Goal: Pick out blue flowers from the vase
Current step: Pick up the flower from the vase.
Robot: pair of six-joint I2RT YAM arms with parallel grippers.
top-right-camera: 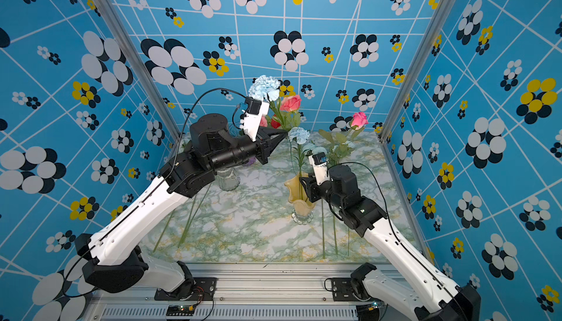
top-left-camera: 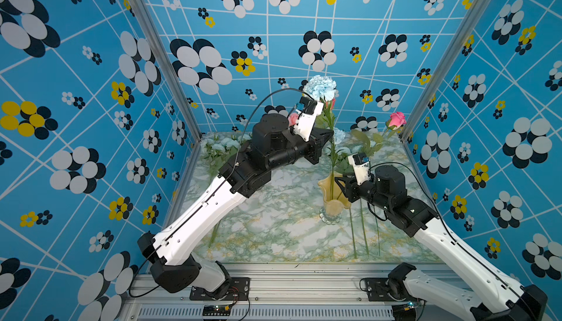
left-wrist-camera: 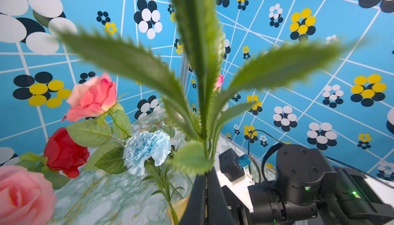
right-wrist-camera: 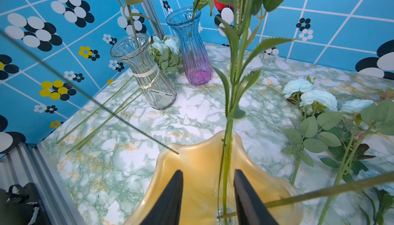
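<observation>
Well, my left end effector pinches the blue flower by its stem for lifting; right end effector gapes at the vase.

Middle of the table is bare marble between the amber vase and clear vase, so that's the open lane. Right of the amber vase it's a mess of blue flowers, loose stems run out front of the clear vase, and the blue vase plugs the back corner
</observation>
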